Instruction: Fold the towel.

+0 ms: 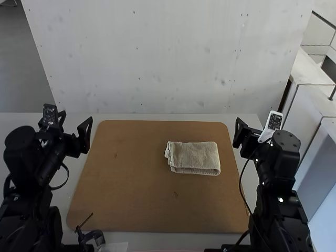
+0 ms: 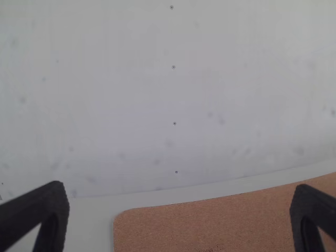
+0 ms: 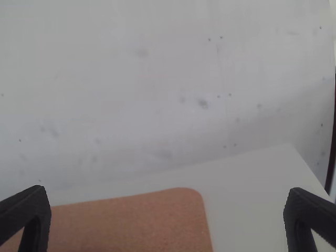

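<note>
Jaws: both pairs of mine are spread wide, with open room between the fingers and nothing pinched.
Left gripper (image 1: 73, 125): I have it left of the board, by its far left part, well apart from the towel.
Right gripper (image 1: 255, 127): I have it just right of the board's far right corner, nearer the towel but apart from it.
Towel (image 1: 193, 156): folded into a small flat rectangle on the board's right half, a little far of the middle, its long sides running left to right.
Towel edges: layers show along the near side and at the left end, which looks looser; I can't count the folds.
Board (image 1: 136, 173): brown, with rounded far corners; its right edge is near the towel's right end, its far edge a strip beyond.
Open room: I have my widest stretch of board left of the towel, and a good stretch on its near side.
Cable (image 1: 241, 189): loops from my right arm (image 1: 278, 173) along the board's right edge.
Table (image 1: 173, 117): pale, showing around the board.
</note>
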